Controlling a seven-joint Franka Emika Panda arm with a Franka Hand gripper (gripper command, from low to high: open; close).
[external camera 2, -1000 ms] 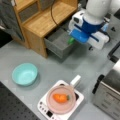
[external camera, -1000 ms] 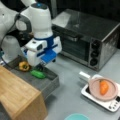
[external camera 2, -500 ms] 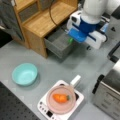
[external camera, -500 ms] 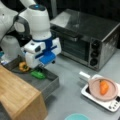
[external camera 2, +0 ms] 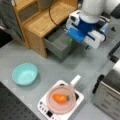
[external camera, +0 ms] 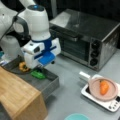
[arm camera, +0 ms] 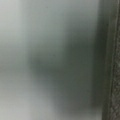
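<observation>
**Pincer low over the open grey drawer, beside the green vegetable**

Arm: the white and blue wrist block hangs over the open drawer (external camera: 47, 83) of the wooden cabinet (external camera: 18, 96). The pincer (external camera: 41, 70) points down over the drawer's outer edge; its fingers are hidden under the wrist block in both front views, so I cannot tell whether it is spread or pressed together. The wrist view gives only a grey blur with a dark edge at its right side, nothing nameable.

Drawer contents: a green vegetable (external camera: 37, 74) lies on the drawer floor just below and beside the pincer; whether they touch cannot be told. In a front view only a sliver of it (external camera 2: 70, 40) shows under the blue part of the wrist. An orange-yellow item (external camera: 23, 66) lies to the left of the green vegetable in a front view, near it.

Surroundings: a toaster oven (external camera: 87, 40) stands on the grey worktop (external camera: 72, 100) at a front view's right, behind the arm. A pink pan (external camera 2: 61, 98) sits on a white hob (external camera 2: 77, 102), with a carrot (external camera 2: 60, 98) lying in it, well apart from the drawer. A teal bowl (external camera 2: 24, 74) stands on the worktop at a front view's left, in front of the cabinet.
</observation>
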